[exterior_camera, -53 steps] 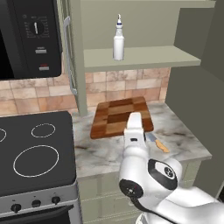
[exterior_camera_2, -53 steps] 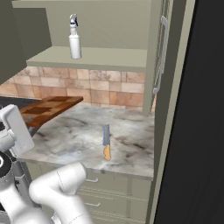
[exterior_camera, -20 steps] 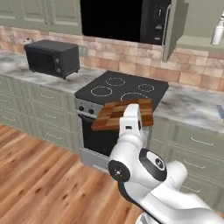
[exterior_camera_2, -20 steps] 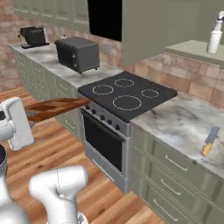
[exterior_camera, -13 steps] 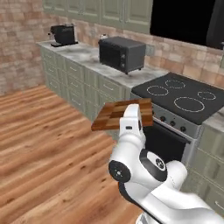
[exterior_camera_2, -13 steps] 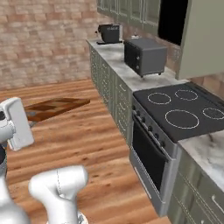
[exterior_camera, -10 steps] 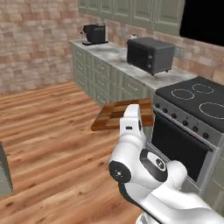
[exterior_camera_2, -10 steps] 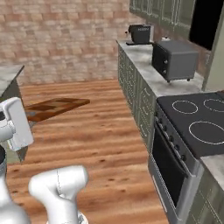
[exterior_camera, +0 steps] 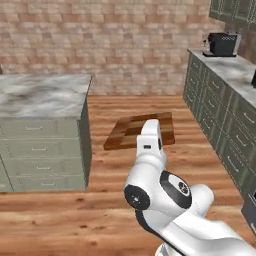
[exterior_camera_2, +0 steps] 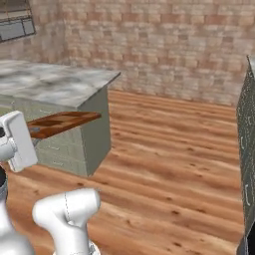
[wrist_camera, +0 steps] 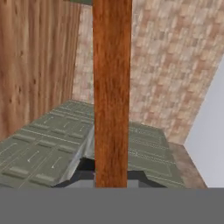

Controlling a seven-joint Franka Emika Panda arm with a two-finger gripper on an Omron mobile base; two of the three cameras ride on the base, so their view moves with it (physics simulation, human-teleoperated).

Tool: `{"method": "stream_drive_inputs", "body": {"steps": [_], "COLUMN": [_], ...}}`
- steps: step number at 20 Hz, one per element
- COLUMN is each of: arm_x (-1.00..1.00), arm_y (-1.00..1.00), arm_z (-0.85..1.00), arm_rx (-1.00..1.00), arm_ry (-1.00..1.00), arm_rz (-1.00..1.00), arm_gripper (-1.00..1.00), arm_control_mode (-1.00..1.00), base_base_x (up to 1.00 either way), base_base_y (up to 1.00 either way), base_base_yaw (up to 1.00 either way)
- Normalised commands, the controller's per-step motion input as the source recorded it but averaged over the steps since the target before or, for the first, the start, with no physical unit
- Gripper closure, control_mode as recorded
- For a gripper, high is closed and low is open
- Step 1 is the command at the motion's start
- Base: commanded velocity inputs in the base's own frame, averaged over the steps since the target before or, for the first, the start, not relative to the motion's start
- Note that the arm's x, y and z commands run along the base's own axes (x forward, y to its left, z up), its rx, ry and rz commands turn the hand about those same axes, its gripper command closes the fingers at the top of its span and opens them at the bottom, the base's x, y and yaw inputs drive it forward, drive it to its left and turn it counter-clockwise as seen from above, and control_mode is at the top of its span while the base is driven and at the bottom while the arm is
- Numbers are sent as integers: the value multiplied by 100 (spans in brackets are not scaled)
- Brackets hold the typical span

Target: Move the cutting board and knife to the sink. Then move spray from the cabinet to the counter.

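cutting board (exterior_camera: 141,130) sat mid-frame in my left base view, level, carried above the wood floor (exterior_camera: 60,220). in the hand view its edge ran as a tall brown strip (wrist_camera: 112,92) up the centre, and i read the gripper (wrist_camera: 111,175) as clamped tight on that board at the bottom. right base view had the board (exterior_camera_2: 62,122) at centre left, beside a marble-topped island (exterior_camera_2: 55,82). brick wall (exterior_camera: 120,45) filled the top, green cabinets (exterior_camera: 220,115) at right.
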Motion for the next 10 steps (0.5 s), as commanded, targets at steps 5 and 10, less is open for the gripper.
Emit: {"method": "stream_drive_inputs", "body": {"steps": [5, 10], "arm_x": [0, 0], "arm_y": [0, 0], "arm_z": [0, 0], "arm_rx": [0, 0], "arm_ry": [0, 0], "arm_rz": [0, 0], "arm_gripper": [100, 100], "arm_control_mode": [100, 100], "base_base_x": [62, 68], "base_base_y": [0, 0], "base_base_yaw": [72, 71]}}
